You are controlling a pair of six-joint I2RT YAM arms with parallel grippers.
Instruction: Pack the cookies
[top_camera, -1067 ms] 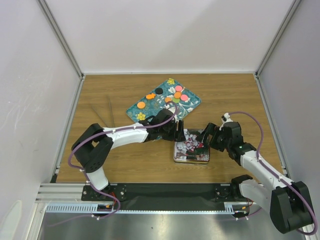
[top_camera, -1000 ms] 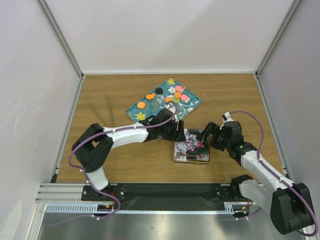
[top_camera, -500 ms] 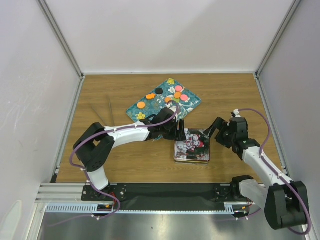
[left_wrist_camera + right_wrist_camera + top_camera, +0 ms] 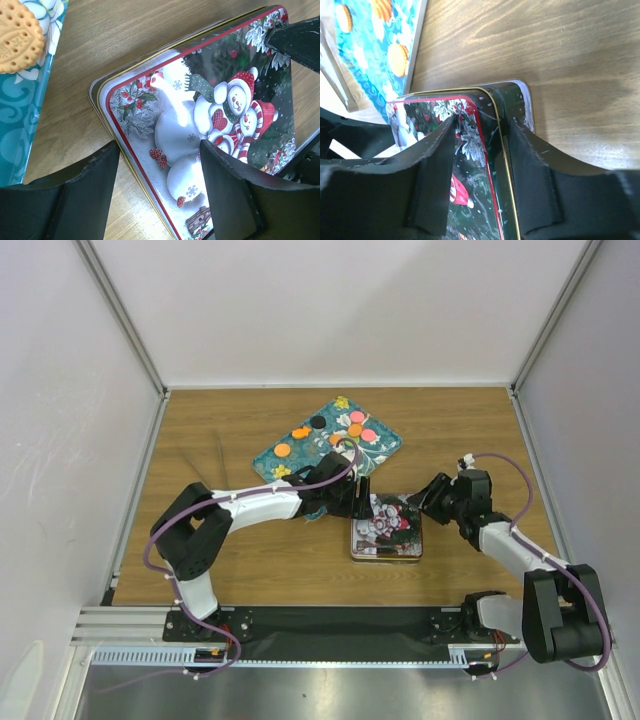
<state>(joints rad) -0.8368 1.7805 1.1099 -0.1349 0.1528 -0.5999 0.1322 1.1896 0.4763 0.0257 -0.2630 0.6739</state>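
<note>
Cookies (image 4: 283,450) lie on the teal floral tray (image 4: 310,447), the farthest item from the arm bases. Nearest the bases, a tin (image 4: 385,532) with a snowman lid on it rests flat on the wooden table (image 4: 220,560). Left gripper (image 4: 159,150): jaws spread wide over the tin's far left corner, clamping nothing. Right gripper (image 4: 481,125): jaws straddle the lid rim at the far right corner; whether they press on it cannot be told. Just beyond the tin, the tray carries orange, pink and black cookies.
</note>
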